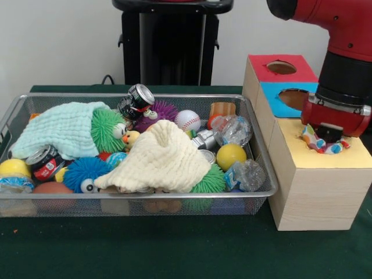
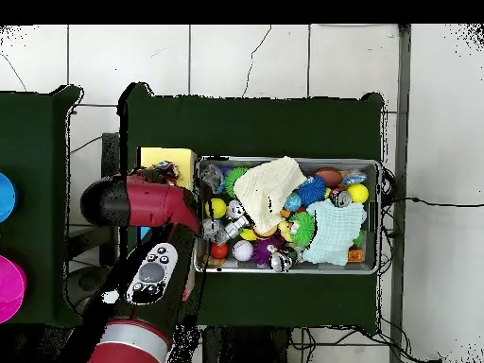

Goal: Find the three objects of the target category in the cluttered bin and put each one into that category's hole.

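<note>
My gripper (image 1: 329, 138) is down at the hole in the yellow top (image 1: 351, 156) of the nearest wooden box. A white cloth with coloured spots (image 1: 314, 142) is bunched around the gripper tip, partly in the hole and spilling over its edge. The hole itself is hidden by the cloth and the gripper. In the overhead view my arm (image 2: 142, 203) covers the boxes; a bit of the spotted cloth (image 2: 164, 170) and the yellow top (image 2: 165, 156) show. The wire mesh bin (image 1: 133, 96) sits left of the boxes, full of clutter. No other spotted cloth shows in it.
In the bin lie a cream waffle towel (image 1: 163, 158), a mint-green towel (image 1: 61, 129), several spiky balls, cans, a baseball (image 1: 188, 120) and a yellow ball (image 1: 231, 156). The blue-topped box (image 1: 278, 100) and the red-topped box (image 1: 261, 67) stand behind the yellow one.
</note>
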You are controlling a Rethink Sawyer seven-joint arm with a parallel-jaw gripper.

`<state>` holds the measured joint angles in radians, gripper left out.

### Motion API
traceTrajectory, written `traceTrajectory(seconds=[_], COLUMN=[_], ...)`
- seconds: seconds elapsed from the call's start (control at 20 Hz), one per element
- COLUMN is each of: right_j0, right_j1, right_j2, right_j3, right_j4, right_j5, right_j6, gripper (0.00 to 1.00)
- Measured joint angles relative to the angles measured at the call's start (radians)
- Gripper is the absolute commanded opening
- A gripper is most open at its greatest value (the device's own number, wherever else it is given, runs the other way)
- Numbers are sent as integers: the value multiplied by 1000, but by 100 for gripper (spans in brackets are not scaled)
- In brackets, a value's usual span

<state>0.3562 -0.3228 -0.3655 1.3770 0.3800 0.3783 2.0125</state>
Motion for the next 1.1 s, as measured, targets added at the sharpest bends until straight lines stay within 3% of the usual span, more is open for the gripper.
traceTrajectory(seconds=[1.1], right_j0=[38], right_j1=[-26], right_j2=[-72], right_j3=[2], right_j4=[-6], right_j5=[12], right_j6=[0], gripper=[0])
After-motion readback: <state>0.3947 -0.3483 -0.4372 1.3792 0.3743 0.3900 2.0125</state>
